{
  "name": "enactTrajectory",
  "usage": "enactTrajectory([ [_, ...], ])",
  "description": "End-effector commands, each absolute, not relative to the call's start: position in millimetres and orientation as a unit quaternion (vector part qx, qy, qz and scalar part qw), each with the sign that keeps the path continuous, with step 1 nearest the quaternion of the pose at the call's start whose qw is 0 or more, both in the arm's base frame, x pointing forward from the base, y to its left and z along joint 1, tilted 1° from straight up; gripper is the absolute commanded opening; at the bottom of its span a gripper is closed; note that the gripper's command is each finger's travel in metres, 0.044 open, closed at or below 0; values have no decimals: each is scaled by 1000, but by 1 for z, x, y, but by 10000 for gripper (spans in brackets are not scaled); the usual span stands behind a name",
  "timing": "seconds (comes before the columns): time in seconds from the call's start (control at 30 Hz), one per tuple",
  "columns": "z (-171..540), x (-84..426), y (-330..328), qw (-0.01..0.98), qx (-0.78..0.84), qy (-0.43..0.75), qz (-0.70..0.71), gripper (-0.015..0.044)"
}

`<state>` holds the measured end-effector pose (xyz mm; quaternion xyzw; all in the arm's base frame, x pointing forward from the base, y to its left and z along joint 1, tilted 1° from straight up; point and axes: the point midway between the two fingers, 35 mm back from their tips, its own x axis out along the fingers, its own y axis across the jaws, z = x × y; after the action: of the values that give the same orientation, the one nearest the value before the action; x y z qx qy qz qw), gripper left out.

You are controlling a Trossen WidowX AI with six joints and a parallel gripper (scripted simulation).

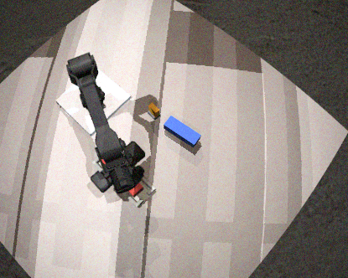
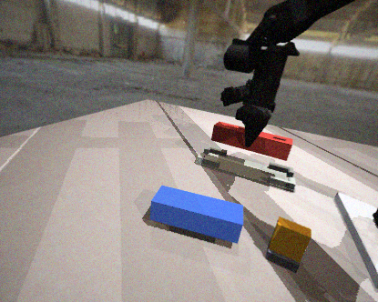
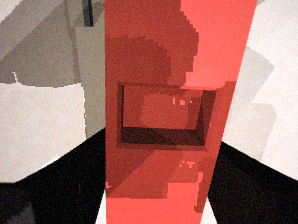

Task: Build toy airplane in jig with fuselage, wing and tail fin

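Observation:
My gripper [image 2: 250,143] [image 3: 154,136] is shut on the red fuselage [image 1: 136,188] [image 2: 225,132] [image 3: 150,172], gripping it by its sides. The fuselage is about level, with a rectangular socket facing up in the wrist view. It is held above the pale grey-green cradle [image 2: 242,169] [image 3: 91,75], apart from it in the exterior view; the wrist view shows the cradle off to the fuselage's left. The blue wing [image 1: 182,131] [image 2: 194,213] lies apart, with darker parts beneath it. The orange tail fin [image 1: 154,110] [image 2: 290,238] stands near it on a grey lower part.
The white base plate [image 1: 119,97] [image 2: 358,227] is under the arm's base. The wing and tail fin are on the cradle's base-and-right side in the top view. The arm hides much of the cradle there. Striped shadows cross the table [image 1: 236,167] [image 2: 78,205].

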<state>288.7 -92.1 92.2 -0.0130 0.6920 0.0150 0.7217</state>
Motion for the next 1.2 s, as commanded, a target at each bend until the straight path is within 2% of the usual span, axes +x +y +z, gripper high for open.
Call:
enactTrajectory([
  [0.0, 84, 288, -92, 720, -14, 694, 17, 195],
  [0.83, 55, 289, -92, 720, -14, 694, 17, 195],
  [1.0, 57, 289, -92, 720, -13, 693, 16, 161],
  [1.17, 57, 289, -92, 720, -13, 693, 16, 30],
])
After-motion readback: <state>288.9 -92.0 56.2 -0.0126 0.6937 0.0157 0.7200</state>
